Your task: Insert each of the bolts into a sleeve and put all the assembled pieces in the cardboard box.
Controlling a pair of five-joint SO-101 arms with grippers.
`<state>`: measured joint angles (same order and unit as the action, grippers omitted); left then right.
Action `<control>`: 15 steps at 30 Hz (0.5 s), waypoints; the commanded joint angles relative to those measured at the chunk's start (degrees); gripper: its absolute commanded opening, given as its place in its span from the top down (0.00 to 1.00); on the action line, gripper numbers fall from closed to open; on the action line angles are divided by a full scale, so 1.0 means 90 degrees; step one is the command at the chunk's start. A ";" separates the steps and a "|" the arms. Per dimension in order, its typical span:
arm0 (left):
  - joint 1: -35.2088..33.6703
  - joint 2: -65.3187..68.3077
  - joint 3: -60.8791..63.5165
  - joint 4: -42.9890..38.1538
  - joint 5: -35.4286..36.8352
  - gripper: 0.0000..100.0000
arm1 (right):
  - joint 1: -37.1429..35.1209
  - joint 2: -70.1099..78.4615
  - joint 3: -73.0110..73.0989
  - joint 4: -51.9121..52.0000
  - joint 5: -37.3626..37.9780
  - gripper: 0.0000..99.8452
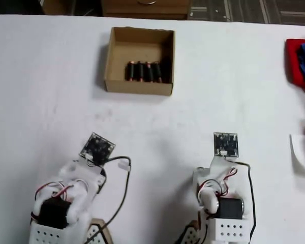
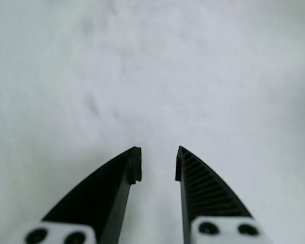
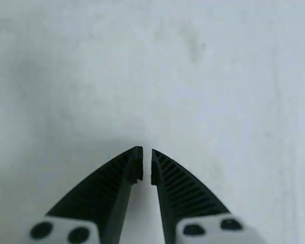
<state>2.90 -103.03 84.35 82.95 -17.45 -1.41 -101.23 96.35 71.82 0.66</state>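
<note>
The cardboard box (image 1: 137,87) stands on the white table at the back, left of centre. Several dark bolt-and-sleeve pieces (image 1: 147,71) lie side by side inside it, against its near wall. Both arms are folded back at the table's front edge, the left arm (image 1: 71,193) and the right arm (image 1: 221,195), well short of the box. My left gripper (image 2: 157,163) hangs over bare table, its black fingers a little apart and holding nothing. My right gripper (image 3: 146,165) also points at bare table, its fingers almost touching and empty.
A red and blue cloth bundle (image 1: 301,58) lies at the table's right edge, with a curved white object (image 1: 302,155) nearer along the same edge. Wooden furniture (image 1: 142,7) stands behind the table. Open tabletop lies between the arms and the box.
</note>
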 commanded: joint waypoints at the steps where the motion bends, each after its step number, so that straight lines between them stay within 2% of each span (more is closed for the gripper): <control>1: 0.0078 -0.0176 -0.0200 0.0010 -0.0088 0.86 | -0.0015 -0.0112 0.0068 0.0034 0.0029 0.98; 15: 0.0029 -0.0176 -0.0181 -0.0020 -0.0088 0.87 | -0.0015 -0.0112 0.0068 0.0034 0.0029 0.98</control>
<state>2.90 -103.03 84.35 82.95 -17.63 -1.41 -101.23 96.35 71.82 0.66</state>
